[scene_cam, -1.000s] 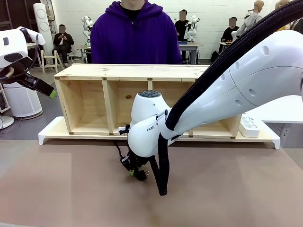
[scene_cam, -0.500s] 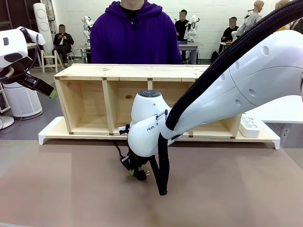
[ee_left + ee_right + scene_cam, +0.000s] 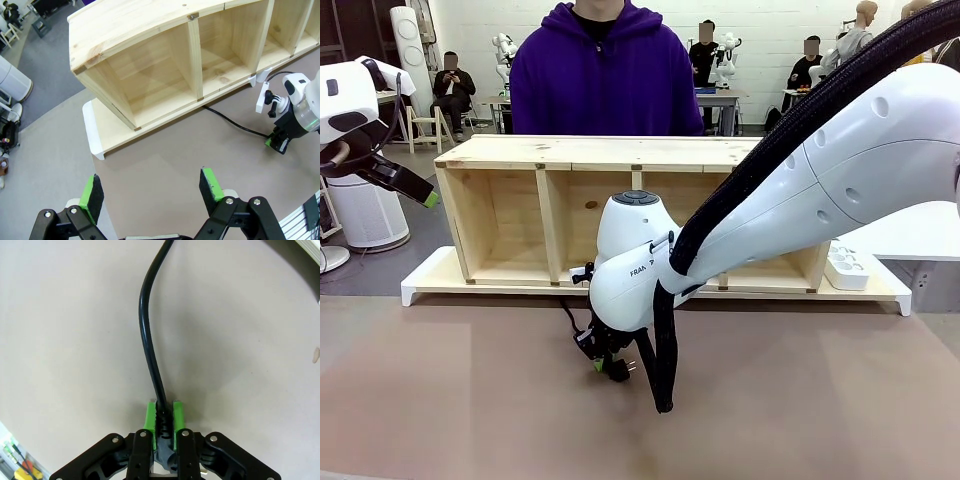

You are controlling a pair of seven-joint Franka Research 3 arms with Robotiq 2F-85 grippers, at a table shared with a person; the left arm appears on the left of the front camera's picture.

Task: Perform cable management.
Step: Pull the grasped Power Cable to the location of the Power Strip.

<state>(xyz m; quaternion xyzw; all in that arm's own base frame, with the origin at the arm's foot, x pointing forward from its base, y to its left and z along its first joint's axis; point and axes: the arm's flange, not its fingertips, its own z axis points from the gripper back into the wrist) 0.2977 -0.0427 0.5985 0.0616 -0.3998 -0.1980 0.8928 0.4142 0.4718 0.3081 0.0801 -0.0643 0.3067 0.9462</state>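
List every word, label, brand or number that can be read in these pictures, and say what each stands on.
"FRAN": black print on the white wrist housing of the right arm, front view; a black corrugated hose cuts off the rest.
Markings on the white multi-socket power strip: too small to read.
On the thin black power cable: no print to be seen.

The white right arm's wrist point(image 3: 625, 290) above the green-padded right gripper point(image 3: 605, 366), clamped on the thin black cable point(image 3: 146, 325), has not visibly moved; its thick black corrugated hose point(image 3: 663, 370) hangs in the same place
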